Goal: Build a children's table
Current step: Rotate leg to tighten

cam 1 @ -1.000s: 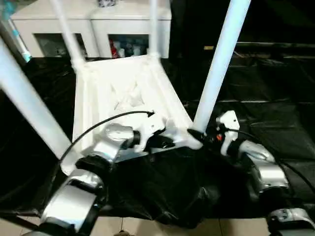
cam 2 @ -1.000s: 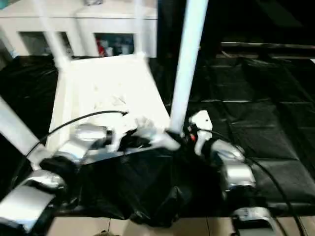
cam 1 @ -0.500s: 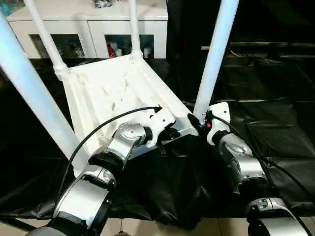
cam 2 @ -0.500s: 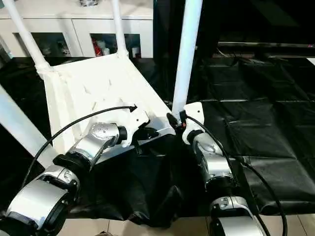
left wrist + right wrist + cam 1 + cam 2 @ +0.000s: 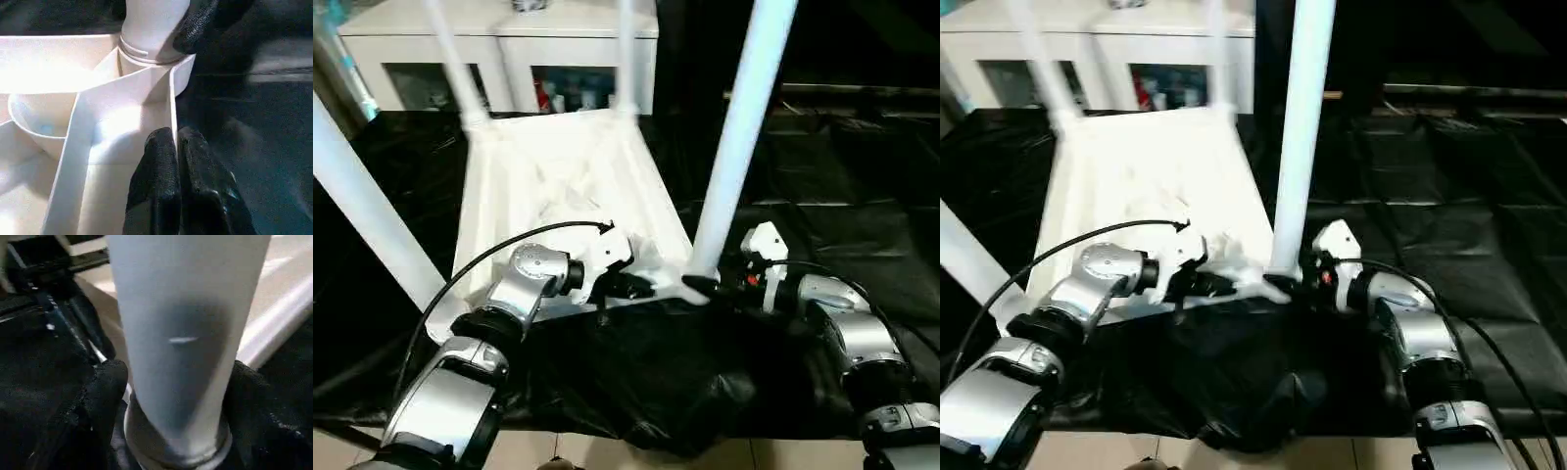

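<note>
1. Since the picture of a moment ago, the right gripper (image 5: pixel 172 396) has spread its fingers (image 5: pixel 105 382) further around the base of the near-right leg (image 5: pixel 736 147); they now flank the tube on both sides, and whether the pads still press on it cannot be told.
2. That leg stands in the corner socket (image 5: pixel 156 61) of the upturned tabletop (image 5: pixel 568 186), which lies ribbed side up on the black sheet (image 5: pixel 862 186), with three more legs rising from its other corners.
3. The left gripper (image 5: pixel 176 147) is pinched closed on the thin rim wall (image 5: pixel 172 103) of the tabletop just beside that socket, steadying the corner.
4. Risk: if the leg is not fully seated, easing the right fingers away may let it lean or pop out of the socket.
5. Risk: a fingertip dragging on the tube during withdrawal could tip the leg or shift the whole table on the slick, wrinkled sheet.
6. Risk: the left pinch covers little of the rim, so a sideways pull could slip it off; the white cabinet (image 5: pixel 499 49) stands well behind and poses no hazard.
</note>
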